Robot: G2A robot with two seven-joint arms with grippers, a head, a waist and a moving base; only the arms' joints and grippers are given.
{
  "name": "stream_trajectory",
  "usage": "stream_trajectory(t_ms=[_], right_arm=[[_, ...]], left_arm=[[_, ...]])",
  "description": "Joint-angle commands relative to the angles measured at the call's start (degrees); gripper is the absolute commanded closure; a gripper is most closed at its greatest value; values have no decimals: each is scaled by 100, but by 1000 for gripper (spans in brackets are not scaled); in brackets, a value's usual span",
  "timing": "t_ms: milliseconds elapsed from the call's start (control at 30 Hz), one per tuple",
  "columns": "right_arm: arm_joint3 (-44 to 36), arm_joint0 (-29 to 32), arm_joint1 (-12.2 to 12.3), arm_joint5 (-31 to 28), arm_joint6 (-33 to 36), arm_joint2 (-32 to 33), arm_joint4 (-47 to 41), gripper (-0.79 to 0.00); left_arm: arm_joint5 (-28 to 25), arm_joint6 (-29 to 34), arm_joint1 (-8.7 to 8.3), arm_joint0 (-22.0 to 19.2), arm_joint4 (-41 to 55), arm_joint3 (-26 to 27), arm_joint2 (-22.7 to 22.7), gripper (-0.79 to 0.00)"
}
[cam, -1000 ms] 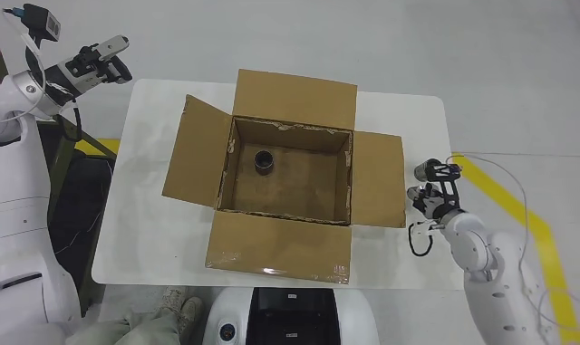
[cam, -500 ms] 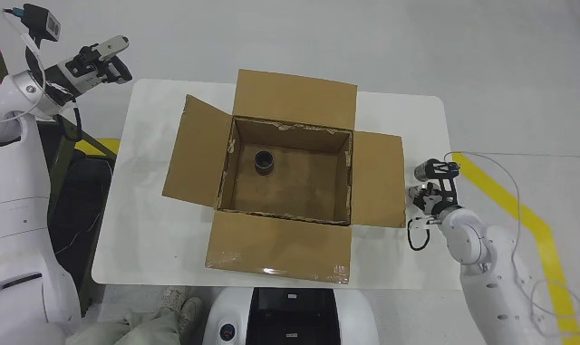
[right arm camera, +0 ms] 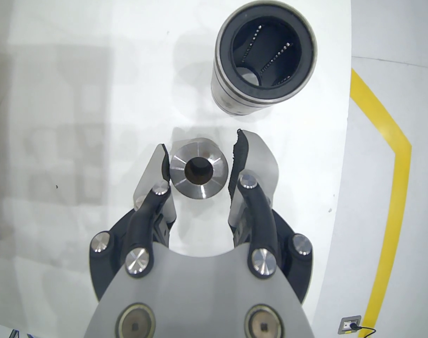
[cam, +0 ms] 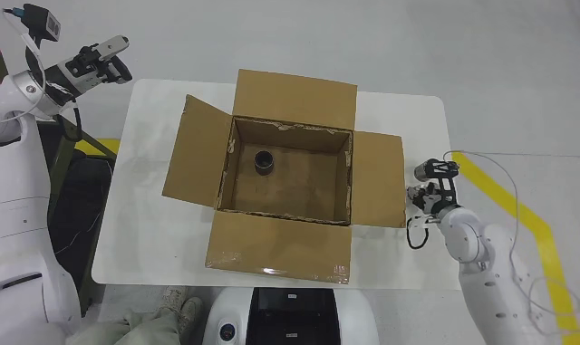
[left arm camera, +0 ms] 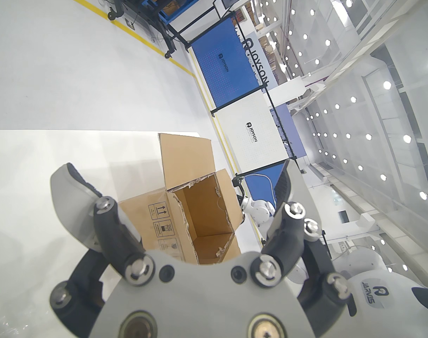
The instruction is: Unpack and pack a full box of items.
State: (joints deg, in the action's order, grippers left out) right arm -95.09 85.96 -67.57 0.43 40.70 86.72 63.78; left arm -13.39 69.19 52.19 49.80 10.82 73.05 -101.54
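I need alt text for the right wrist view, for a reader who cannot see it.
The right gripper sits around a small metal cylinder upright on the white table. Beyond it, apart, stands a larger linear bearing, open end up; a yellow floor line runs past the table's edge.

The left gripper (left arm camera: 178, 177), its two fingers spread wide apart, hangs over a white table (left arm camera: 31, 149). Beyond it stands an open cardboard box (left arm camera: 203, 209), its flaps folded outward. Blue and white panels (left arm camera: 231, 64) stand farther off.
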Motion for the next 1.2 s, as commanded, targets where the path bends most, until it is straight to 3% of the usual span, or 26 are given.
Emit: stream_trajectory(t_ms=[0, 433, 600, 700, 1167], right_arm=[[-191, 106, 6, 83, -4, 46, 61, -391], [-1732, 1048, 28, 413, -314, 401, 304, -369], [-2259, 1285, 13, 507, -579, 354, 441, -409], [-2503, 1313, 4, 582, -662, 299, 579, -480], [-3287, 821, -26, 169, -572, -487, 1373, -520]], left_arm=[[0, 0, 0, 0, 0, 0, 0, -785], [0, 0, 0, 0, 0, 0, 0, -785], [0, 0, 0, 0, 0, 0, 0, -785], [0, 0, 0, 0, 0, 0, 0, -785], [0, 0, 0, 0, 0, 0, 0, -785]])
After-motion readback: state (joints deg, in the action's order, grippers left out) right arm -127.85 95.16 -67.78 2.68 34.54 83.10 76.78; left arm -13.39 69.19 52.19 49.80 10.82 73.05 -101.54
